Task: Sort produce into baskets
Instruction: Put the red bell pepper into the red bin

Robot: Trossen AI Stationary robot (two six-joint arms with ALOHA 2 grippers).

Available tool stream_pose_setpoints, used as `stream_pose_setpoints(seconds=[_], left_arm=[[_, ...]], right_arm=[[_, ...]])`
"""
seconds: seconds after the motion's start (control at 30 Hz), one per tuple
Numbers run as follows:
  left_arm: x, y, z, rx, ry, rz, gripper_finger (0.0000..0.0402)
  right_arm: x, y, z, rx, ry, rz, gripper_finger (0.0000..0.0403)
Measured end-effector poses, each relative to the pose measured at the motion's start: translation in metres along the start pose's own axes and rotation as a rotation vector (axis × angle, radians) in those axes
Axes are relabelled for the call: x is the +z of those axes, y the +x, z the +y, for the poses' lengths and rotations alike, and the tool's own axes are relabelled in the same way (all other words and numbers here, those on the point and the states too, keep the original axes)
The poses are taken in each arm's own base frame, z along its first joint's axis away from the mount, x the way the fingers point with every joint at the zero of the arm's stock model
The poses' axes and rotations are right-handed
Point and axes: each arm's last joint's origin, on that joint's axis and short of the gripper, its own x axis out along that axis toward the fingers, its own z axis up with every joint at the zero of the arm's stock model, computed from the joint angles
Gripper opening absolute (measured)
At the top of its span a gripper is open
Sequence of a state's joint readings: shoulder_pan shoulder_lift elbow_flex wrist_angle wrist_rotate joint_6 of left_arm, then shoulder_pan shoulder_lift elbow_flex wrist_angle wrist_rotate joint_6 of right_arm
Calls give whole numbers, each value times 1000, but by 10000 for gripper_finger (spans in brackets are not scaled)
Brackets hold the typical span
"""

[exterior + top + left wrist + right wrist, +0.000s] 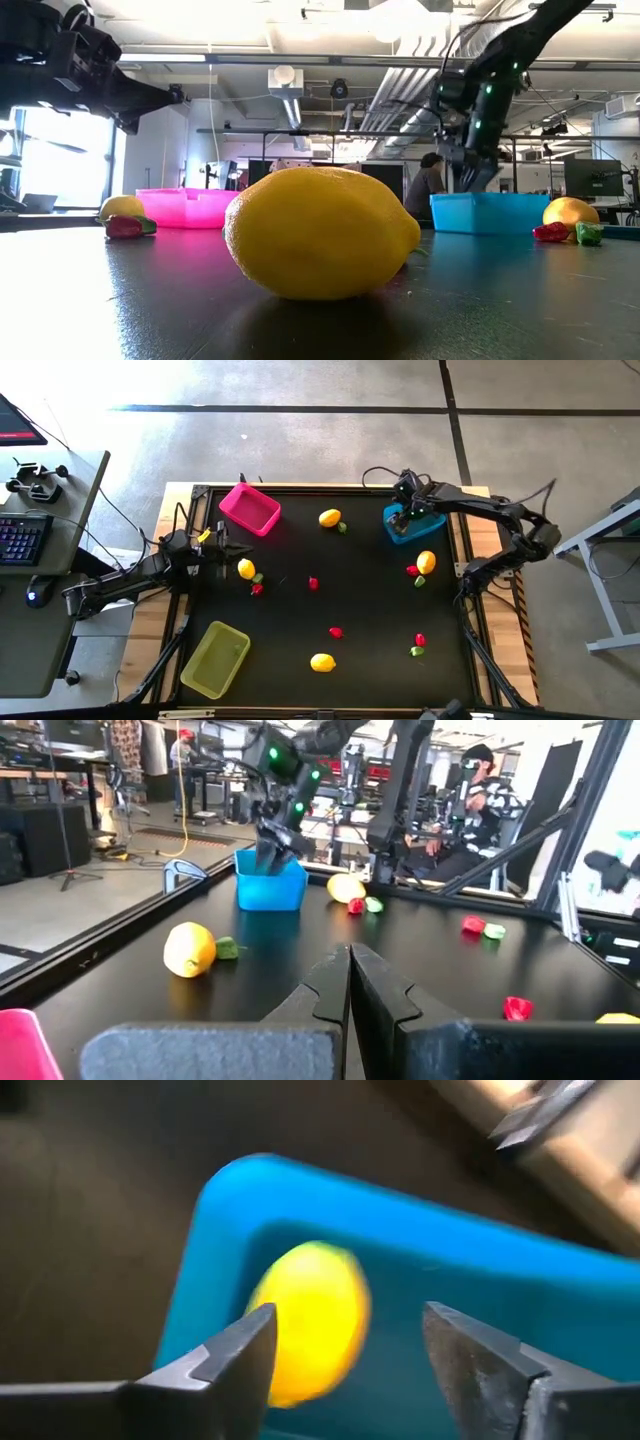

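Only the right wrist view shows a lemon lying in the blue basket below the right gripper, fingers wide apart and empty.

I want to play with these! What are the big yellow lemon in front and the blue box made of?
The large oval yellow lemon looks like moulded plastic: its skin shines evenly and shows fine dimples, though rubber or foam cannot be ruled out. The small rectangular blue bin looks like thin glossy plastic, with light glowing through its walls.
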State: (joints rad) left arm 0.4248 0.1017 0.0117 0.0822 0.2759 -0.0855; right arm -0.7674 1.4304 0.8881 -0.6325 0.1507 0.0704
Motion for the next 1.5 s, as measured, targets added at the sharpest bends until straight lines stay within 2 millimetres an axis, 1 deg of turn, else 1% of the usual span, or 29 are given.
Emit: stream_pose_setpoints(seconds=[0.13,0.23,0.3,0.37,0.4,0.43,0.57,0.67,0.73,0.83,0.93,1.03,1.2,1.4,1.5], left_arm=[[0,0,0,-13,8,2,0],[-1,0,0,-12,6,10,0],[-1,0,0,-12,5,18,0],[-1,1,0,-14,10,33,0],[0,2,-1,-17,15,40,0],[2,2,-1,-21,15,49,0],[12,5,-4,-46,21,96,0],[17,8,-6,-59,19,163,0],[17,10,-6,-50,1,201,0],[16,15,-5,-43,-32,253,0],[15,20,-4,-30,-40,298,0],[12,26,-2,15,-50,326,0],[10,34,1,53,-83,333,0],[-1,41,1,95,-117,419,0],[4,48,-1,105,-115,466,0]], right_arm=[[4,-37,0,-104,-9,-102,182],[1,-58,7,-79,-26,-187,125],[-1,-66,14,-56,-44,-224,81],[-1,-70,24,-31,-69,-251,36],[-1,-71,30,-15,-86,-269,19],[-1,-73,36,2,-107,-288,10],[2,-83,62,81,-171,-413,19],[5,-91,80,143,-226,-509,8],[6,-94,88,186,-245,-552,2],[7,-98,101,241,-261,-608,5],[8,-97,114,279,-275,-640,1],[9,-93,126,313,-266,-655,1],[11,-80,140,329,-275,-650,1],[16,-60,146,357,-385,-616,0],[20,-51,152,344,-443,-641,0]])
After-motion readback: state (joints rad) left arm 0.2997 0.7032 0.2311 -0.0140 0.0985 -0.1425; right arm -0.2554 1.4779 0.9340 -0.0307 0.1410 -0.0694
